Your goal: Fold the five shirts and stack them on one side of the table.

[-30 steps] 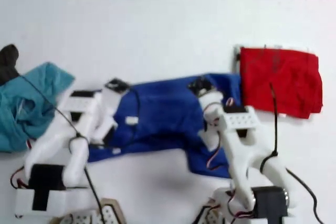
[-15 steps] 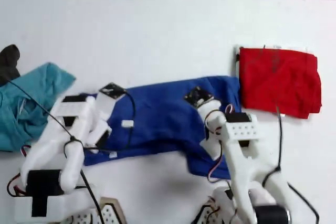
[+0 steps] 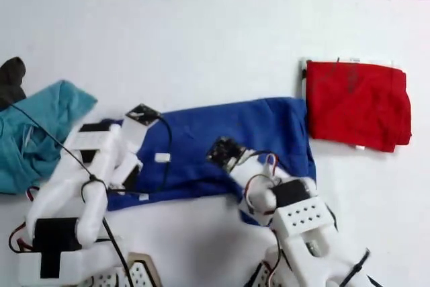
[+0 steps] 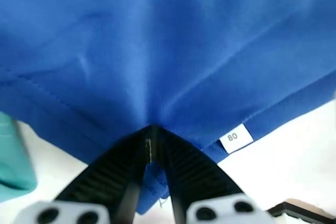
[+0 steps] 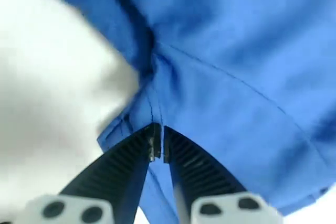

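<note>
Blue shirt (image 3: 222,139) lies spread crosswise in the middle of the white table (image 3: 201,25), partly flattened and wrinkled along its near edge. Both arms work on it. The left gripper (image 4: 152,134) is closed tight, with a fold of blue cloth near the hem pinched between its black jaws. A small white tag (image 4: 235,137) sits on the hem just beside it. The right gripper (image 5: 157,135) is likewise clamped on a bunched seam of the same shirt, toward the shirt's other end.

The step in hand looks like folding the blue shirt, with both claws holding its near edge. The next move probably calls for lifting both pinched points together and carrying them evenly away from the arm bases, so the cloth doubles over flat and does not twist.

A folded red shirt (image 3: 356,102) lies at the right, and the blue shirt's end meets its edge. Whether the two overlap cannot be told. A crumpled teal shirt (image 3: 33,136) lies just beside the left arm, with a dark garment (image 3: 10,78) at the table's left edge. Open white table stretches beyond the blue shirt on the far side, giving the most room. To either side the neighbouring shirts crowd any sweep.
</note>
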`<act>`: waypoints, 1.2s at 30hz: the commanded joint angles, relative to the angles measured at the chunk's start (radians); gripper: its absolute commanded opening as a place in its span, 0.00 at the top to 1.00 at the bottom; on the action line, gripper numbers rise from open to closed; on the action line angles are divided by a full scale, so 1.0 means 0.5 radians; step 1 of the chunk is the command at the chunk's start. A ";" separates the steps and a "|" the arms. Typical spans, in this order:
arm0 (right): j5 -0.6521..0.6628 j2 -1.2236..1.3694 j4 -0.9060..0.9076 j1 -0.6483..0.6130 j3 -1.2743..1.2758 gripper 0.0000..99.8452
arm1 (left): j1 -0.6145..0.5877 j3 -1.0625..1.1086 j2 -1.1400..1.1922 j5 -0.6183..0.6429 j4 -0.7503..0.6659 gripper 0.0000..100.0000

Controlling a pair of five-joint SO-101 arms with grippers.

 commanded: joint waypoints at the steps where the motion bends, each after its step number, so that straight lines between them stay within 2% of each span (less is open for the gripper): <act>1: 0.003 -0.060 -0.137 -0.029 0.071 0.98 | -0.046 -0.011 -0.009 -0.003 -0.095 0.97; 8: 0.046 -0.081 -0.026 -0.051 0.089 0.98 | -0.046 -0.008 -0.006 -0.003 -0.095 0.97; 12: 0.301 -0.081 0.072 -0.078 0.052 0.98 | -0.046 -0.014 -0.009 0.000 -0.104 0.97; 15: 0.377 -0.084 0.253 0.005 -0.163 0.98 | -0.043 -0.026 -0.021 0.000 -0.092 0.97; 19: 0.245 -0.081 0.296 0.256 -0.583 0.98 | -0.043 -0.029 -0.021 0.000 -0.061 0.97; 23: -0.049 -0.057 0.029 0.462 -0.786 0.98 | -0.046 -0.133 -0.025 0.000 0.064 0.97; 30: -0.098 0.189 -0.299 0.486 -0.773 0.98 | -0.046 -0.775 -0.025 0.003 0.546 0.97; 34: -0.215 0.468 -0.493 0.526 -0.810 0.98 | -0.046 -1.088 -0.006 0.021 0.601 0.97; 36: -0.282 0.631 -0.542 0.545 -0.887 0.98 | -0.037 -1.140 0.000 0.129 0.555 0.97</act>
